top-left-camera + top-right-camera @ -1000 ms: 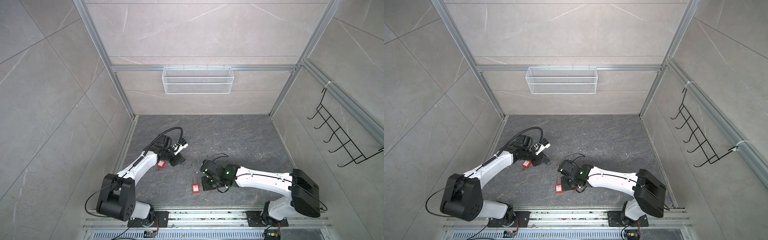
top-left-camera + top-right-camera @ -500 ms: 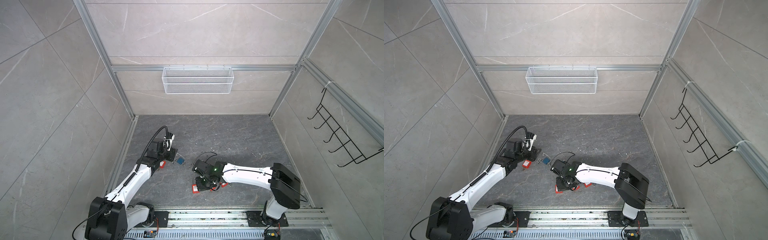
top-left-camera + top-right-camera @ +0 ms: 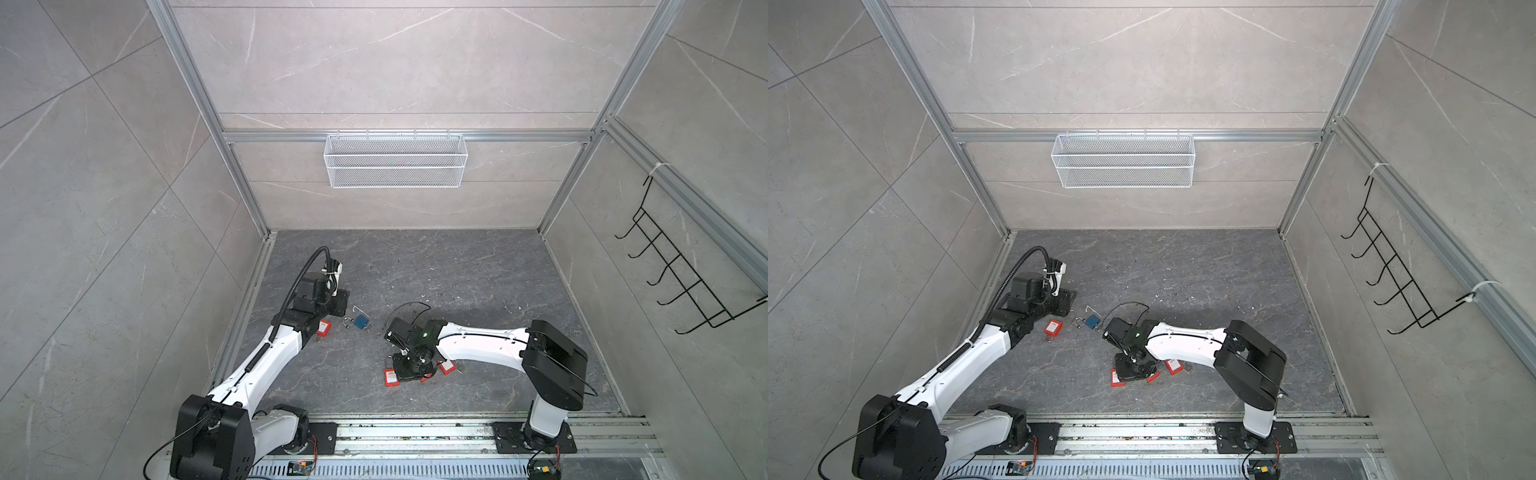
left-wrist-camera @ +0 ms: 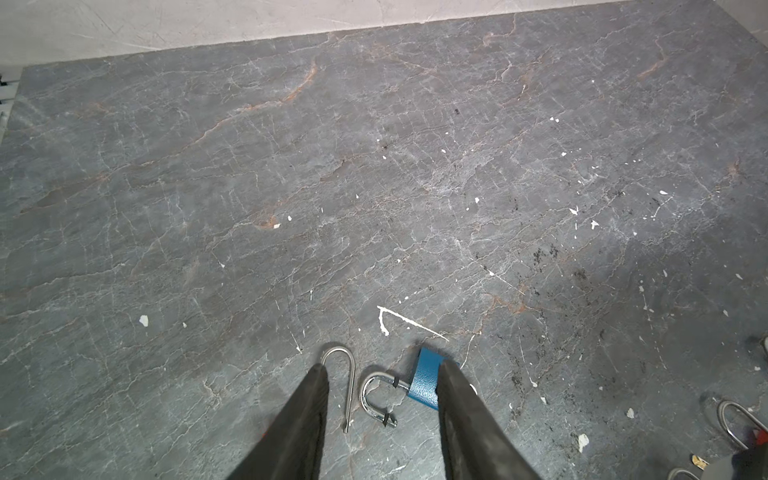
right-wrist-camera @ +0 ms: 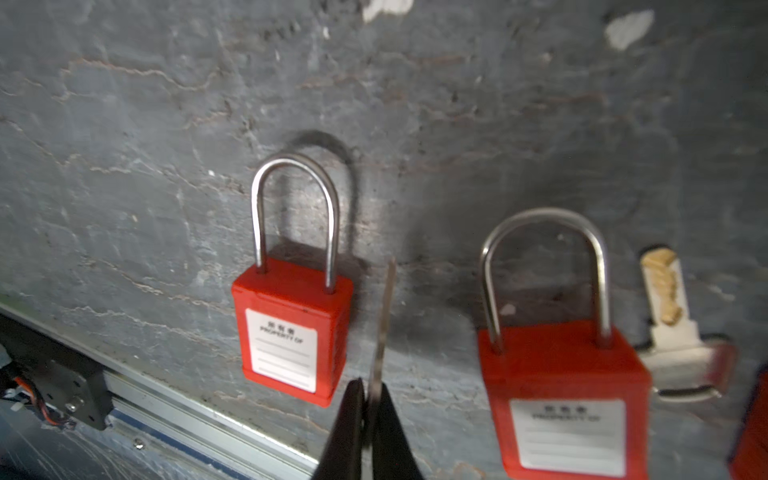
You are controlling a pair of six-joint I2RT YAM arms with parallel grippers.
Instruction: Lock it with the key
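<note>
Both right jaws pinch the key edge-on, blade pointing straight ahead (left jaws apart).

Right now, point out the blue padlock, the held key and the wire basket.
blue padlock (image 4: 424, 380), left wrist view, blue body.
key (image 5: 382, 324), right wrist view, blade edge.
wire basket (image 3: 395, 176), in a top view, front mesh.

white wire basket on back wall; black hook rack, seemingly zip-tied, on side wall.

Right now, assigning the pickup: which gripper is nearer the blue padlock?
Left. Left gripper hangs beside the blue padlock; right gripper, holding the key, is farther, by red padlocks.
</note>
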